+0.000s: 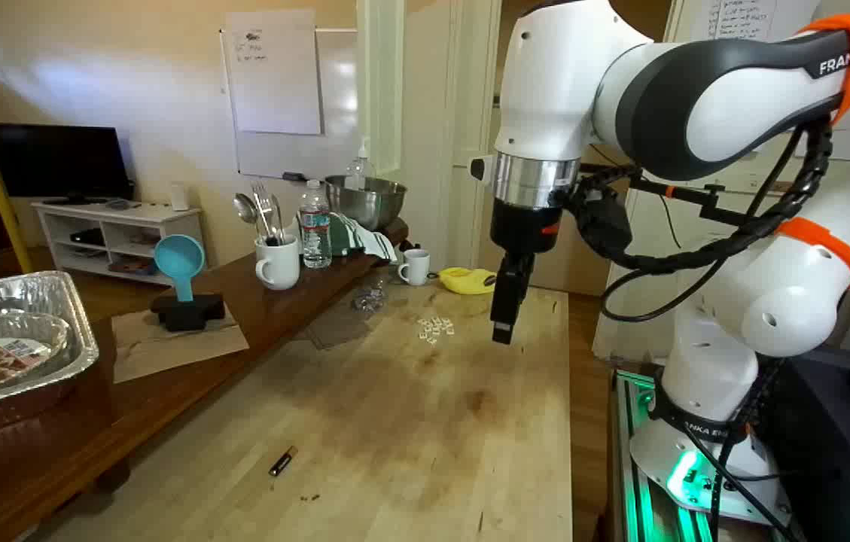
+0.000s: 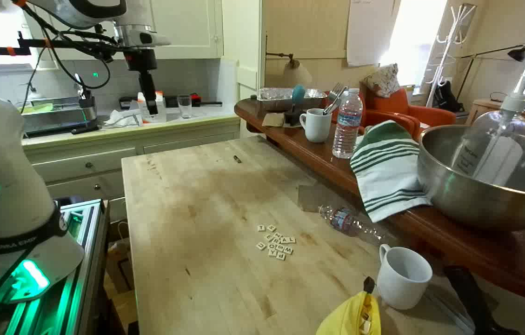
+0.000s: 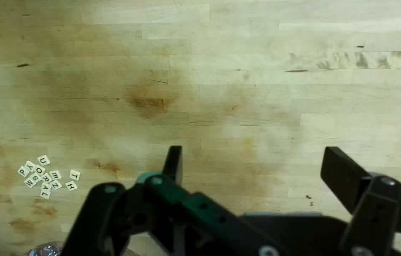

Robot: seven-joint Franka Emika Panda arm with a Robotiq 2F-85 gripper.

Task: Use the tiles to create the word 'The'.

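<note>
Your tabletop [image 2: 188, 279] shows no "The" yet. Above it your claw [image 3: 253, 160] hangs with jaws spread apart, gripping nothing. Nearer the edge by the yellow thing [image 2: 345, 316] than the opposite edge, the tiles [image 2: 275, 240] lie face up in a loose cluster. T [image 3: 74, 175] and H [image 3: 71, 185] sit just off it, near each other, E [image 3: 55, 174] within it; I'd say you have all three left to line up. The wrist view gives you letters; in an exterior view those tiles [image 1: 437, 326] are too small to read.
</note>
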